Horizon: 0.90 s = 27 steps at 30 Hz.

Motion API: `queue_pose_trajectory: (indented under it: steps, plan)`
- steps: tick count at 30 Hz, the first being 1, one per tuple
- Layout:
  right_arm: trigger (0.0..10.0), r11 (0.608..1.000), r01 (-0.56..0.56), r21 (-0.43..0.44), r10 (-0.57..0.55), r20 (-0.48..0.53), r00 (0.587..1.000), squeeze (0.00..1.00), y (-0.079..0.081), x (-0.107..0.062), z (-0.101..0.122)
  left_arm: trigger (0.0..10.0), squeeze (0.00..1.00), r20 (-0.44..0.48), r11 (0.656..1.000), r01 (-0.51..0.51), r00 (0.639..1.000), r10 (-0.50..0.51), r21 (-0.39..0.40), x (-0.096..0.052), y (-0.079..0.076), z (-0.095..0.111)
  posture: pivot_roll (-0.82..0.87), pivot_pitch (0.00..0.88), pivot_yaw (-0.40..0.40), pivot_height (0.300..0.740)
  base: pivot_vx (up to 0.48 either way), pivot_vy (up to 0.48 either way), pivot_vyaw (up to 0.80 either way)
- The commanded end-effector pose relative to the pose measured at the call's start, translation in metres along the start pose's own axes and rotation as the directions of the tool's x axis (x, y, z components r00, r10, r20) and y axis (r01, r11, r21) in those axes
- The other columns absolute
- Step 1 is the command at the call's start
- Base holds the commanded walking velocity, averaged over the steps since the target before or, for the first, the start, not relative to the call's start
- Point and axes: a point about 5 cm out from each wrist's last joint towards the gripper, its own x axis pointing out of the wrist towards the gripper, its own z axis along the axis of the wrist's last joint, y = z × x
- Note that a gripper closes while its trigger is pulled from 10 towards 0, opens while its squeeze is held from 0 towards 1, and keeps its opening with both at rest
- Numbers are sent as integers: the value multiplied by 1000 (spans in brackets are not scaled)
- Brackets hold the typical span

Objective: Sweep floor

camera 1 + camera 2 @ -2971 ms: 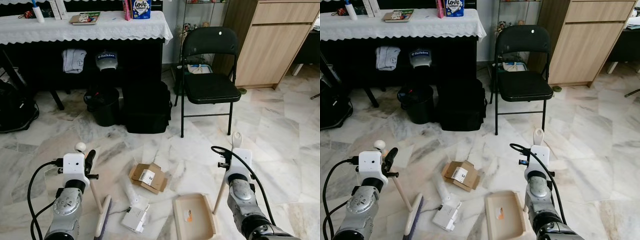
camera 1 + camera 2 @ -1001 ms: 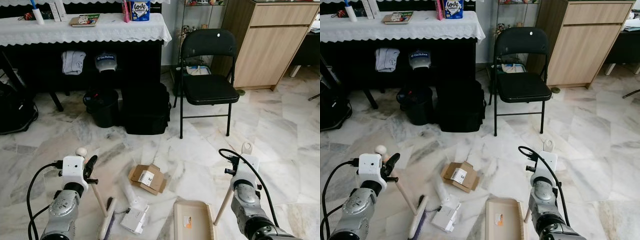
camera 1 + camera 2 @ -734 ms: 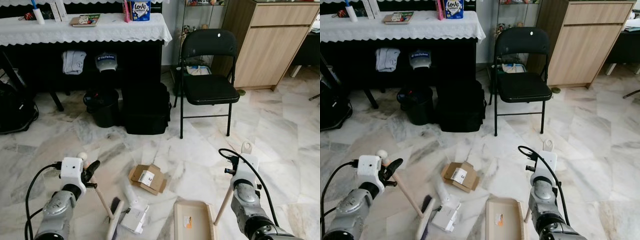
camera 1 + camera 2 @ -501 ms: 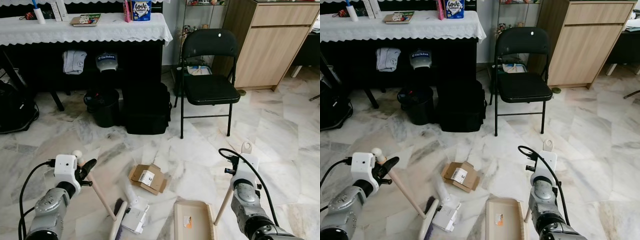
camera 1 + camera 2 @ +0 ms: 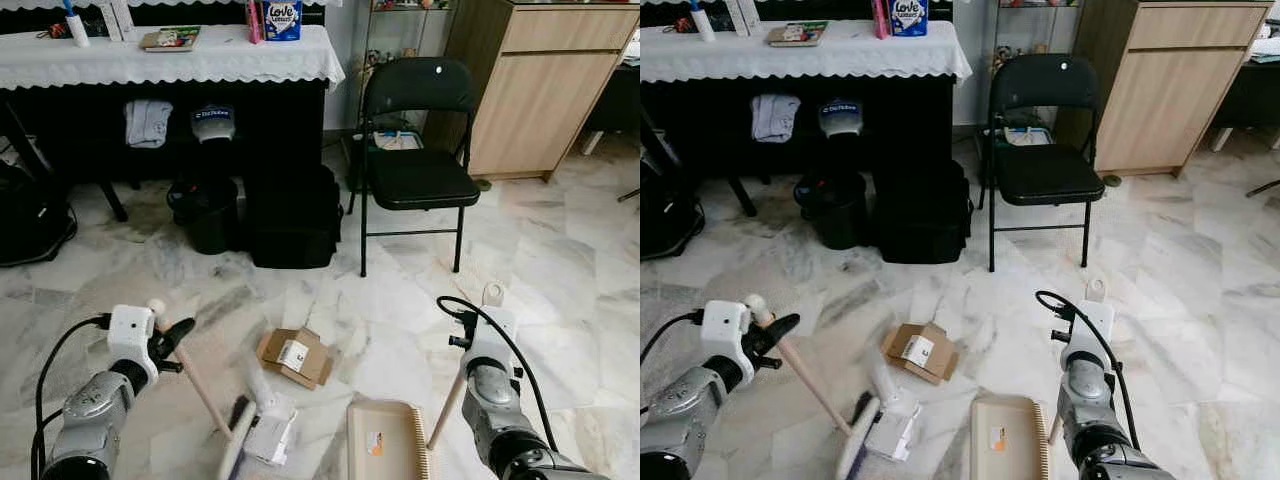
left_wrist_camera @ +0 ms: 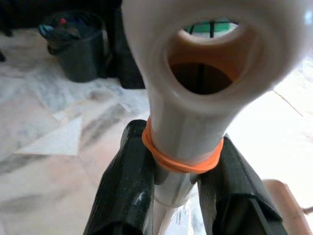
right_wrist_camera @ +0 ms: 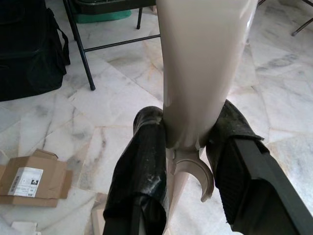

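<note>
- Down at the left, the left gripper (image 6: pixel 178 181) was clamped on the handle of the brush (image 5: pixel 204 392), whose head (image 5: pixel 237 440) rested on the marble floor (image 5: pixel 560 250) against a white packet (image 5: pixel 268 428).
- The right gripper (image 7: pixel 188 161) was closed around the upright handle of the beige dustpan (image 5: pixel 384 442), which sat on the floor just right of the packet.
- A flattened cardboard box (image 5: pixel 296 356) lay just beyond the packet, nearer the black folding chair (image 5: pixel 418 170).
</note>
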Motion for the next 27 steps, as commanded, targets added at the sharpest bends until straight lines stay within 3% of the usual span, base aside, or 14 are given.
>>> queue_pose_trajectory:
  steps: [1, 4, 9, 13, 18, 21, 23, 26, 27]
  plan:
    - [10000, 999, -7, -32, 6, -36, 999, 0, -1, -1, -7, 10000, 0, -50, 998, 45, 998, -48, -53, -3, -3, -9, 79, 0, -27, 740, 0, 0, 0]
    - [10000, 999, -2, -32, 1, -35, 999, 0, -3, -1, -6, 10000, 0, -32, 983, 133, 990, -138, -125, -1, -13, -4, 82, 0, -28, 740, 0, 0, 0]
    - [10000, 999, 1, -33, -2, -33, 999, 0, -4, 0, -5, 10000, 0, 5, 966, 190, 981, -192, -173, 2, -21, 4, 83, 0, -29, 740, 0, 0, 0]
    - [10000, 999, 3, -35, -4, -29, 1000, 0, -4, 1, -4, 10000, 0, 100, 922, 295, 955, -278, -251, 6, -42, 23, 86, 0, -38, 740, 0, 0, 0]
    - [10000, 999, 8, -34, -9, -27, 1000, 0, -6, 1, -3, 10000, 0, 136, 894, 349, 937, -323, -282, 6, -52, 30, 87, 0, -38, 740, 0, 0, 0]
    - [10000, 999, 15, -33, -16, -24, 1000, 0, -8, 2, -2, 10000, 0, 180, 847, 429, 903, -390, -313, 4, -66, 40, 86, 0, -38, 740, 0, 0, 0]
    - [10000, 999, 16, -33, -17, -23, 1000, 0, -8, 2, -2, 10000, 0, 181, 848, 428, 903, -390, -311, 4, -66, 40, 86, 0, -38, 740, 0, 0, 0]
    - [10000, 1000, 16, -25, -17, -13, 1000, 0, -8, 2, -1, 10000, 0, 193, 878, 382, 921, -337, -290, 7, -63, 43, 83, 0, -36, 740, 0, 0, 0]
    - [10000, 1000, 14, -19, -14, -5, 1000, 0, -8, 2, 0, 10000, 0, 225, 913, 294, 946, -235, -283, 11, -53, 49, 80, 0, -36, 740, 0, 0, 0]
